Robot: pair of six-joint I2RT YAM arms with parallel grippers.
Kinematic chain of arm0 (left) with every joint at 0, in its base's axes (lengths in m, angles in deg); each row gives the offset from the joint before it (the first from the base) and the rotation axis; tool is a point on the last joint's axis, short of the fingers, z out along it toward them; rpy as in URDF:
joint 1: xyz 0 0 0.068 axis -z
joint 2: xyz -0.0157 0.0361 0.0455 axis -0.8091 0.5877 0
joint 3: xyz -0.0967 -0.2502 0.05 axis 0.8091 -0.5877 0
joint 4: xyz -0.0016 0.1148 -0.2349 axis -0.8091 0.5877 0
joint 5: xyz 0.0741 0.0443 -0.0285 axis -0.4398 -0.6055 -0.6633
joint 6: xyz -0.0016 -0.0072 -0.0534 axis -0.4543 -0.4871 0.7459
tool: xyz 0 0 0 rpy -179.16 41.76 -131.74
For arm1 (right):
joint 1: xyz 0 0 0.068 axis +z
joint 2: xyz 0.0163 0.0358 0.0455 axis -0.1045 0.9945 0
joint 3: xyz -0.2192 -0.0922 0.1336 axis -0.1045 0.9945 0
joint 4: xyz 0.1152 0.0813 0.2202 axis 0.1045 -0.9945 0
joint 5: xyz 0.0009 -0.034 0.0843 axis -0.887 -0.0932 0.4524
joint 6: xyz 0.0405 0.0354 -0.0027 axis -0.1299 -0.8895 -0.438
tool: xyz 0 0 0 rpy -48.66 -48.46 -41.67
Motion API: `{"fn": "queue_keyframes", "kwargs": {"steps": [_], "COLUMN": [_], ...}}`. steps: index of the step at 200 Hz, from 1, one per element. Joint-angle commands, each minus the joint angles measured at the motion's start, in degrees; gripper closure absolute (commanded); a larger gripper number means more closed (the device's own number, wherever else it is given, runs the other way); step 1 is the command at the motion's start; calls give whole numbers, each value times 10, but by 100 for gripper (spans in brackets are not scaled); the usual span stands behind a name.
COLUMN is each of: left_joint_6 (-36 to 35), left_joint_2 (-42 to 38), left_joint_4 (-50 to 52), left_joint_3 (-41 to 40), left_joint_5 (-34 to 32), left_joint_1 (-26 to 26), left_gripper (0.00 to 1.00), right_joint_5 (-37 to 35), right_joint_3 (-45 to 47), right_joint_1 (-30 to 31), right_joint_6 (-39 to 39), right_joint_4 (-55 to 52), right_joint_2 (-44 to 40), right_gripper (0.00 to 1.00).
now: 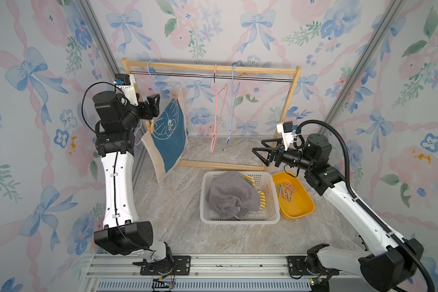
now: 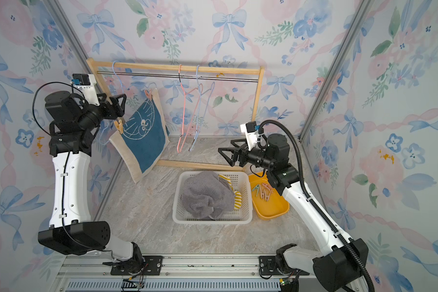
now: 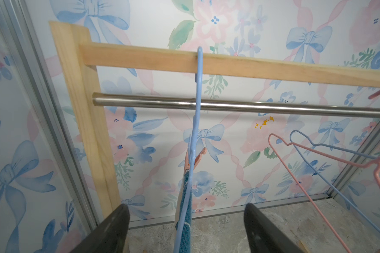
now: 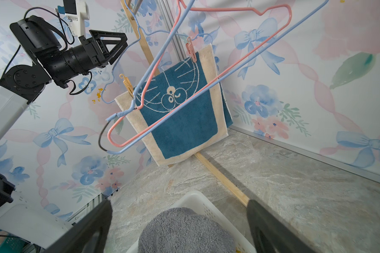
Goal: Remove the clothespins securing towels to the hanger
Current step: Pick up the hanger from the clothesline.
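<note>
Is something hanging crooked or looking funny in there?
Yes. The blue towel hangs crooked: its blue hanger is tipped, so the tan clothespin sits much lower than the pink clothespin.

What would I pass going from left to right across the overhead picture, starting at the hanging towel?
In a top view: dark blue towel → pink hanger → bare blue hanger → right hand → yellow tray.
</note>
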Motion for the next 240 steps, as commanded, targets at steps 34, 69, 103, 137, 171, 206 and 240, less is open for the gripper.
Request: {"fn": "queue_keyframes", "kwargs": {"steps": [34, 69, 103, 137, 171, 206, 240], "left_joint_6": [-29, -30, -33, -39, -44, -50, -51], "left_joint_2": [-5, -1, 3, 10, 14, 13, 13], "left_joint_4": [-4, -4, -4, -4, -4, -4, -4], "left_joint_3": [-14, -20, -18, -11, -10, -15, -15], "left_joint_5": [-28, -47, -57, -60, -65, -70, -76], "left_joint_1": [8, 12, 16, 23, 27, 31, 35], "left_gripper": [21, 30, 40, 55, 61, 72, 83], "right_joint_5": [14, 14, 12, 12, 10, 9, 9], "right_joint_3": [13, 16, 18, 17, 15, 15, 16], "right_joint_1": [-3, -2, -2, -1, -1, -2, -1], "right_joint_6": [-2, 0, 2, 4, 8, 8, 8], "right_joint_4": [17, 16, 13, 6, -1, 0, 0], "right_joint_2": [-4, -7, -8, -10, -12, -12, -9], "right_gripper": [2, 2, 2, 3, 3, 3, 2]}}
